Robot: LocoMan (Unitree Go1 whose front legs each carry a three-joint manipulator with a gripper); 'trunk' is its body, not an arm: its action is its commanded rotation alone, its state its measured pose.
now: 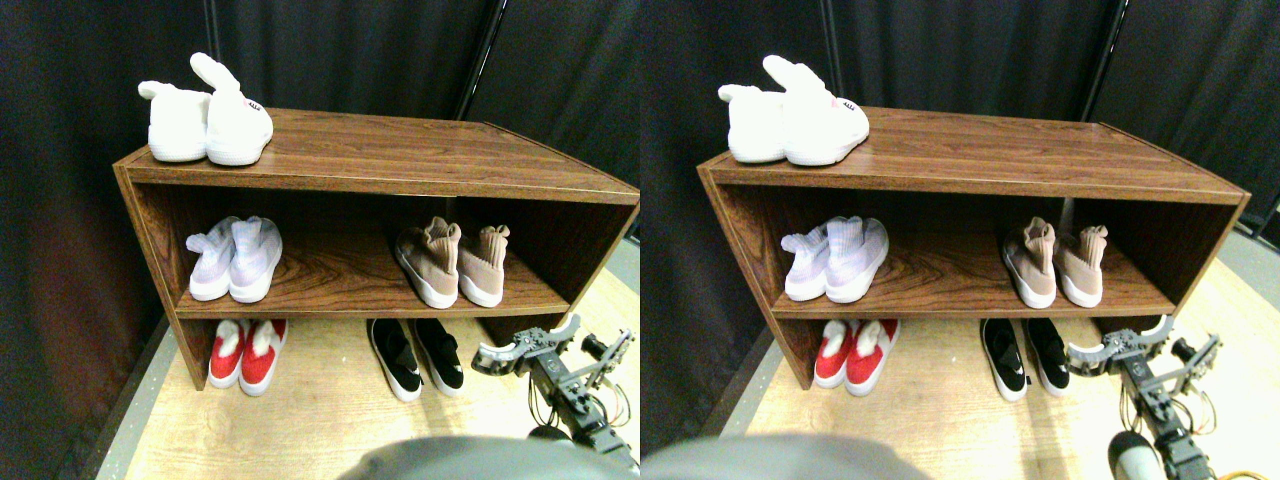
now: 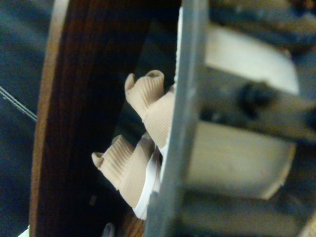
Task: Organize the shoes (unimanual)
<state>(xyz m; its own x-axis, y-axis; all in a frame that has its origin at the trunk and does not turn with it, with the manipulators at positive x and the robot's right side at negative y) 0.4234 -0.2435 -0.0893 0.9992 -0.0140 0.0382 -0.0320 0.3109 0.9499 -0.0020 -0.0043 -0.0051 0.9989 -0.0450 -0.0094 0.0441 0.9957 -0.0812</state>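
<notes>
The tan sneakers sat side by side on the middle shelf of the brown shoe rack, toes pointing out, so they looked put away. The black slip-ons sat as a pair on the floor under that shelf, also neat. The right gripper hung low, just beside the black pair and in front of the rack, not touching any shoe. It held nothing. I could not tell how wide its jaws were. Its camera looked at the tan pair.
</notes>
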